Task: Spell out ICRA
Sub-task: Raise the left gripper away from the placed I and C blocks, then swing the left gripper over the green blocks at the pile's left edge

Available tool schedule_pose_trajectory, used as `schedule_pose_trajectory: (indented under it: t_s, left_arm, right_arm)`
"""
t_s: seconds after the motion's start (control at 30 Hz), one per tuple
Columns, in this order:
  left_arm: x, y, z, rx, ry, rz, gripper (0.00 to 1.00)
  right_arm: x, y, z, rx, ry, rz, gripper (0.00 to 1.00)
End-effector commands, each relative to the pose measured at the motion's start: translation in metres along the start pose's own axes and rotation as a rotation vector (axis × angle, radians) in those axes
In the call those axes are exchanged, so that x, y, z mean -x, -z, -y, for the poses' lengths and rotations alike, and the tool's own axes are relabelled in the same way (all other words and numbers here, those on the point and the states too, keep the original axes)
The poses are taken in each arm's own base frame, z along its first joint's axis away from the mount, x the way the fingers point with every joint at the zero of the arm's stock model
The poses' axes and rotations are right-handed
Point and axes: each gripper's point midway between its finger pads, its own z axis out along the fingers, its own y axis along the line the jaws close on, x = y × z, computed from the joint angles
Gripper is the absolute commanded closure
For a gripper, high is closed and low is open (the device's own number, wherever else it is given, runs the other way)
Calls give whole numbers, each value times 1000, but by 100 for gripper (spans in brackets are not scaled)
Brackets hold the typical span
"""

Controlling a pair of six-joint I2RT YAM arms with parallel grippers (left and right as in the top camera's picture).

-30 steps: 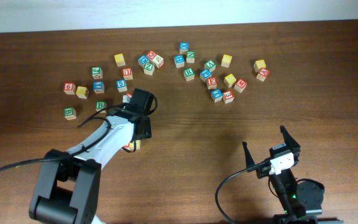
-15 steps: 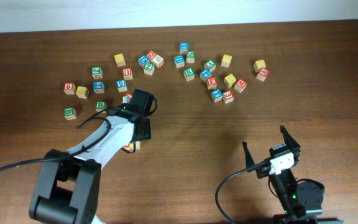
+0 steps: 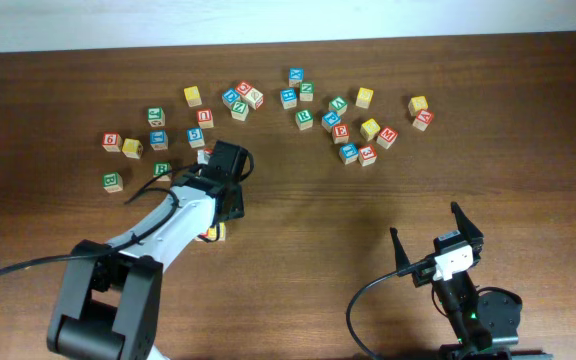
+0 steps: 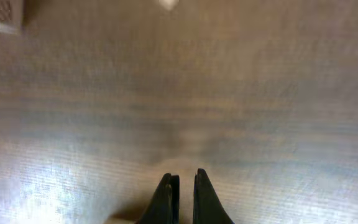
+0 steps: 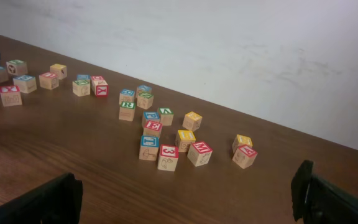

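My left gripper [image 4: 182, 177] is shut over bare wood, with nothing between its fingertips. In the overhead view its fingers are hidden under the left wrist [image 3: 226, 170]. Two small blocks, one red and one yellow [image 3: 212, 233], peek out from beneath the left forearm. A red-lettered block that reads as I [image 3: 205, 118] lies just beyond that wrist. The green R [image 3: 304, 117] [image 5: 127, 111] and red A [image 3: 423, 118] [image 5: 245, 155] sit in the right cluster, among yellow-faced blocks [image 3: 370, 129]. My right gripper [image 3: 424, 220] [image 5: 188, 171] is open near the front edge, holding nothing.
Other alphabet cubes lie scattered along the back of the table: a left group around [image 3: 158, 140] and a right group around [image 3: 348, 152]. A pale wall runs behind the table. The left arm's cable [image 3: 28, 268] trails toward the front left.
The left wrist has shifted slightly toward the back of the table. The right arm has not moved.
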Motion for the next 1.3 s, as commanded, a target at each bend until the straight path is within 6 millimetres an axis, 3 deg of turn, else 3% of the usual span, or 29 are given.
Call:
schedule_pose_trajectory:
  t_s: [0.0, 0.17, 0.3, 0.37, 0.43, 0.5, 0.67, 1.27]
  left_arm:
    - [18, -2, -11, 39, 45, 60, 95]
    - [38, -8, -39, 46, 148, 99, 92]
    - [46, -15, -72, 51, 248, 92, 77]
    - [42, -19, -96, 81, 295, 63, 44]
    - [34, -21, -119, 117, 340, 26, 1]
    - [26, -23, -138, 143, 382, -5, 1]
    - [24, -25, -164, 169, 445, -12, 1]
    - [23, -25, -165, 169, 449, -13, 1]
  right_arm:
    - [-1, 0, -4, 19, -4, 1, 2]
    - [-1, 0, -4, 19, -4, 1, 2]
    - [-1, 0, -4, 19, -4, 1, 2]
    - [-1, 0, -4, 19, -4, 1, 2]
    - [-1, 0, -4, 19, -4, 1, 2]
    - [-1, 0, -4, 19, -4, 1, 2]
    - [-1, 0, -4, 19, -4, 1, 2]
    - [-1, 0, -4, 19, -4, 1, 2]
